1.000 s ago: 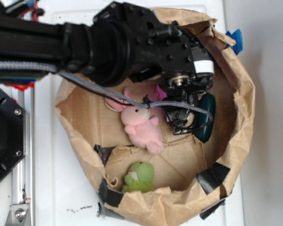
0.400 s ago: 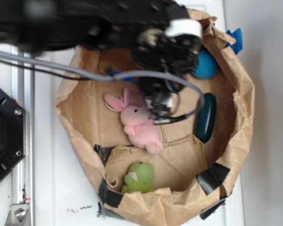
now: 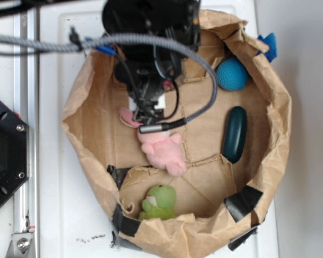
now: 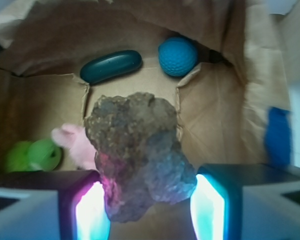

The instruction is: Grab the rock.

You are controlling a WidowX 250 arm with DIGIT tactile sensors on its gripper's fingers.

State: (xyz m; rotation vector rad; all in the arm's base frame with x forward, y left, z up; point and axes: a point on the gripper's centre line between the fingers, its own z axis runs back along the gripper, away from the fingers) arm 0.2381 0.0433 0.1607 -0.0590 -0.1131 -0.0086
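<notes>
Since a moment before, the pincer (image 4: pixel 150 200) was moved away from the blue ball (image 4: pixel 178 56). The rock (image 4: pixel 137 155) was squeezed between both fingers, so it stayed up.

rock (image 4: pixel 137 155) mottled brown-grey; ball (image 4: pixel 177 56) blue

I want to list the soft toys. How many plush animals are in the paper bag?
2. The pink bunny lies mid-bag, partly under the gripper, which holds the rock. The green toy sits by the bag's near wall. The arm may hide others.
</notes>
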